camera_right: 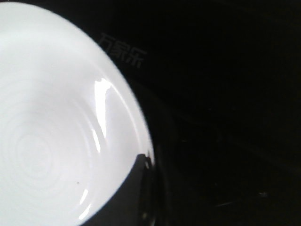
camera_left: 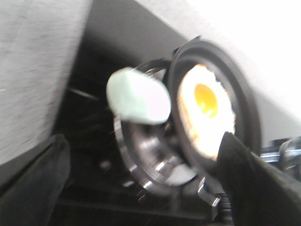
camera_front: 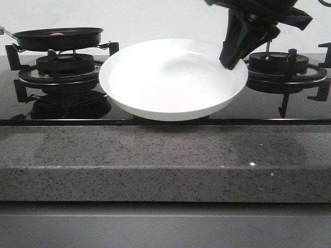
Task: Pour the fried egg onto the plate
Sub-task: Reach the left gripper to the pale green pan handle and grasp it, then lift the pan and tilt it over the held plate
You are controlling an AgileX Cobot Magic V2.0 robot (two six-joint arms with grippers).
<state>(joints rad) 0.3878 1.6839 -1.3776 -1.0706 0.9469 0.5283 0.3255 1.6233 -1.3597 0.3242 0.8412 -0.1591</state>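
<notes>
Right fingers (camera_front: 231, 61) clamped on plate (camera_front: 170, 82) rim — fried egg (camera_left: 203, 110) in pan (camera_left: 244, 101), left fingers' grip unclear

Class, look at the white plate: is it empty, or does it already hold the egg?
Empty. The plate shows only bare white inside in the front view, and the egg lies in the black pan over the left burner.

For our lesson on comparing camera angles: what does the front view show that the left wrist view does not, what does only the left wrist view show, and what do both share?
Only the front view shows the right gripper at the plate's far right rim and the grey stone counter edge. Only the left wrist view shows the fried egg clearly, with its yellow yolk, though blurred. Both show the black frying pan and a burner.
</notes>
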